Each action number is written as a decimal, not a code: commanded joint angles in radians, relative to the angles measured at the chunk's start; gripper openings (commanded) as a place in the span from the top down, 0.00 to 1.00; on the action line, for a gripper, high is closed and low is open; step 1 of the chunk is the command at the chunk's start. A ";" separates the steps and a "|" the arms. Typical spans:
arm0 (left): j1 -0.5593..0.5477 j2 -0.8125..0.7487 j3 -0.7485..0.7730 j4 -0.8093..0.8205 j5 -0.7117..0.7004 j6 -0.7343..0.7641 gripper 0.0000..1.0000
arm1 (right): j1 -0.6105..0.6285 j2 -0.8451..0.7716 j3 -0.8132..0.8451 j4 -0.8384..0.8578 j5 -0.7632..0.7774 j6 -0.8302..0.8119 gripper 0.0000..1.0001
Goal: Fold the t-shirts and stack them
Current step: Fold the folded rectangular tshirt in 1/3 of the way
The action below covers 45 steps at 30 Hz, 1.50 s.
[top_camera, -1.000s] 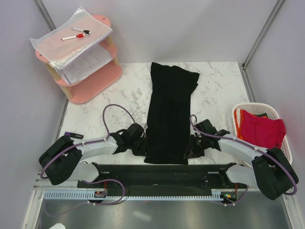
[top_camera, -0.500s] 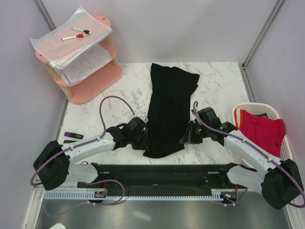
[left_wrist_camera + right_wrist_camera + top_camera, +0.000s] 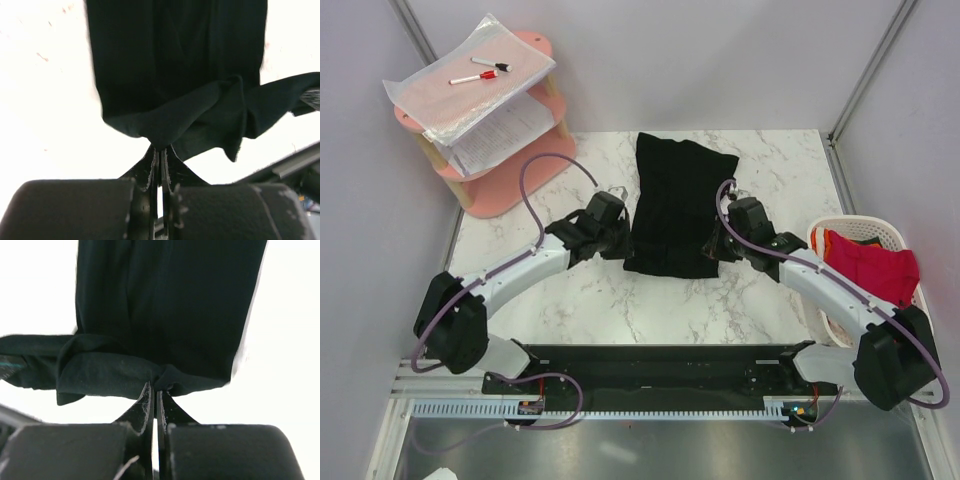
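Note:
A black t-shirt [image 3: 672, 205] lies lengthwise down the middle of the marble table [image 3: 620, 300], its near end lifted and carried back over itself. My left gripper [image 3: 625, 243] is shut on the near left corner of the black t-shirt [image 3: 175, 75], whose hem bunches at the fingertips. My right gripper [image 3: 713, 243] is shut on the near right corner of the same black t-shirt [image 3: 165, 305]. A red t-shirt [image 3: 868, 270] with an orange one [image 3: 820, 262] beside it sits in the white basket [image 3: 860, 228] at the right.
A pink three-tier stand [image 3: 510, 170] with papers, a plastic sleeve and markers sits at the far left corner. A small dark stick [image 3: 475, 284] lies at the table's left edge. The black base rail [image 3: 650, 365] runs along the near edge.
Both grippers have shut on the black t-shirt's near corners and carried them away from the bases toward the far end, so the visible shirt is now much shorter.

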 commanded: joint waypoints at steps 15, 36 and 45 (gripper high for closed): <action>0.199 0.522 0.543 0.042 0.168 0.211 0.98 | -0.140 0.355 0.197 0.317 0.123 -0.071 1.00; 0.300 0.569 0.579 0.130 0.254 0.231 0.00 | -0.224 0.457 0.189 0.667 0.072 -0.131 0.02; 0.291 0.387 0.296 0.199 0.204 0.228 0.00 | -0.096 0.493 0.273 0.512 -0.163 -0.228 1.00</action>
